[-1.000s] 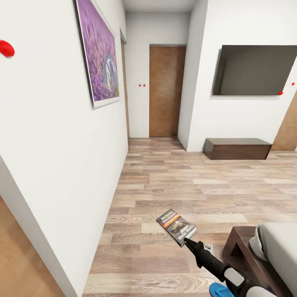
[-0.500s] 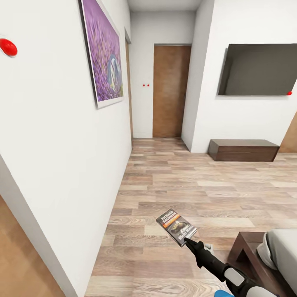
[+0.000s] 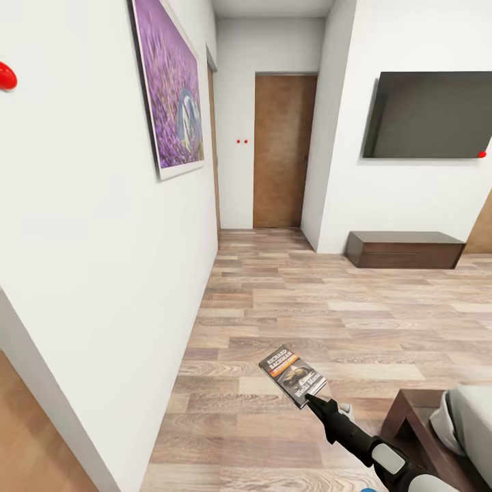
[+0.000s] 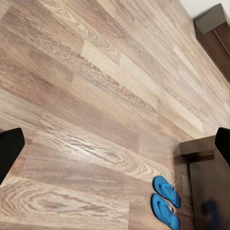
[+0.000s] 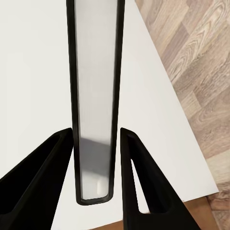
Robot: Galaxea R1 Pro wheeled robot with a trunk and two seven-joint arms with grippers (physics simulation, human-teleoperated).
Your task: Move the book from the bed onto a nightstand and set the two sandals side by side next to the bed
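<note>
**A:** Since we're going left to right: white wall with the purple painting (image 3: 171, 89), then the brown door (image 3: 280, 150) down the hall, the dark TV (image 3: 430, 115) with a low cabinet (image 3: 403, 249) under it.

**B:** And the book (image 3: 292, 375)?

**A:** Held up over the plank floor (image 3: 287, 301) by the right gripper (image 3: 309, 398), jaws clamped on its lower edge. Right wrist view shows it edge-on, squeezed between both fingers (image 5: 139, 187).

**B:** Left gripper?

**A:** Jaws spread wide, just dark fingertips (image 4: 9, 148) at either edge, holding nothing. Below it both blue sandals (image 4: 166, 201) lie side by side on the floor, right beside the bed (image 3: 447, 427) frame's corner.
</note>
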